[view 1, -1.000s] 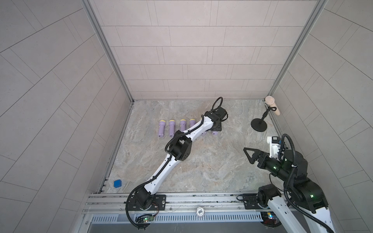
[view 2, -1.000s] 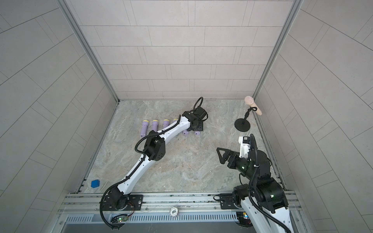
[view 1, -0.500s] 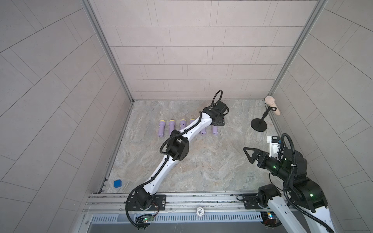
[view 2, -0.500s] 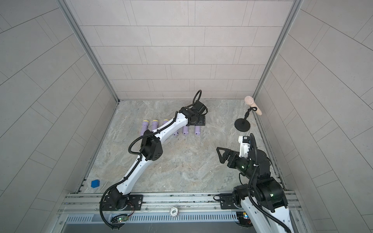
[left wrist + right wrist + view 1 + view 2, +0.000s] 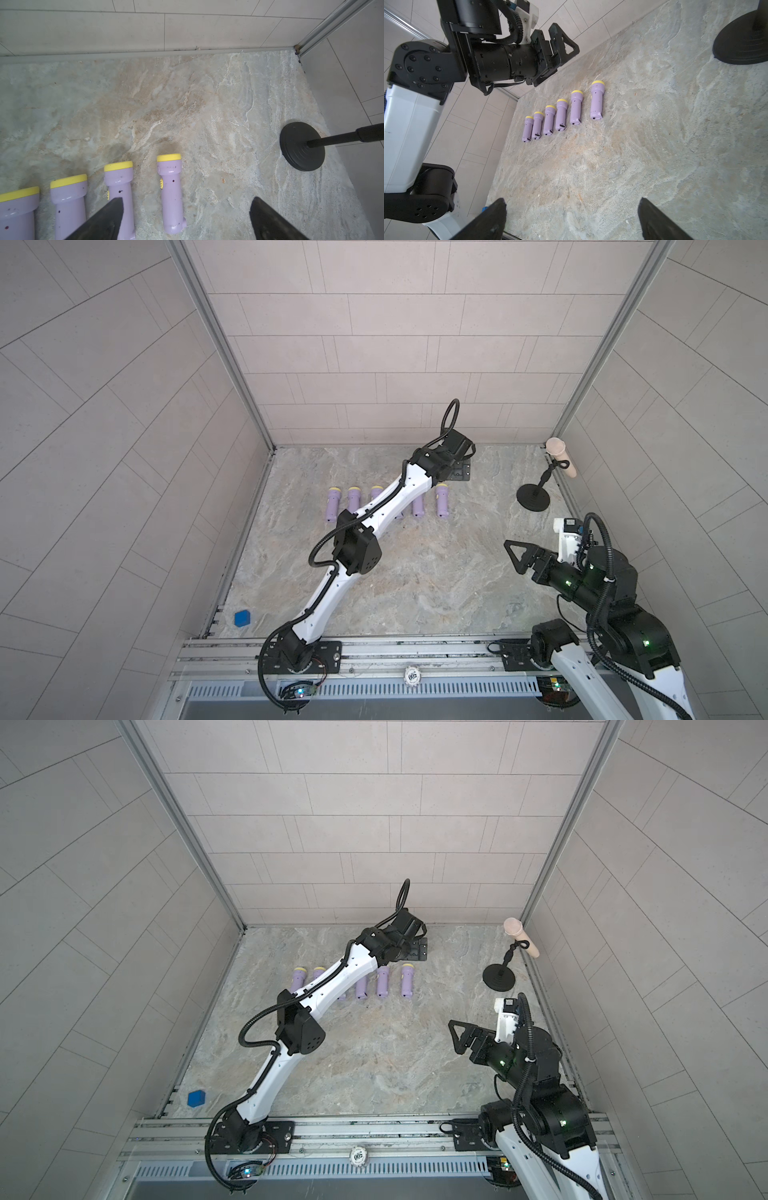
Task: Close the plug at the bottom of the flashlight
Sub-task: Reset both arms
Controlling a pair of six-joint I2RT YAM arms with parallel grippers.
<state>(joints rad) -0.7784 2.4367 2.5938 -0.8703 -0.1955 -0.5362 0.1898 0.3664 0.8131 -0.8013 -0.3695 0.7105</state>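
Observation:
Several purple flashlights with yellow heads lie side by side in a row on the marble table; my left arm hides part of the row in both top views. The rightmost flashlight (image 5: 441,501) (image 5: 171,193) (image 5: 597,101) lies free, and a small flap (image 5: 184,222) juts out beside its bottom end. My left gripper (image 5: 460,472) (image 5: 417,950) (image 5: 187,200) hangs open above and behind that end of the row, holding nothing. My right gripper (image 5: 517,558) (image 5: 461,1038) (image 5: 572,201) stands open and empty over bare table at the front right.
A black stand with a round base (image 5: 533,497) (image 5: 301,143) sits near the right wall and carries a beige cylinder (image 5: 561,456). A small blue block (image 5: 242,618) lies at the front left corner. Tiled walls close in three sides.
My left gripper has opened wide and pulled up and back toward the rear wall, leaving the rightmost flashlight lying in the row. The right arm has not moved.

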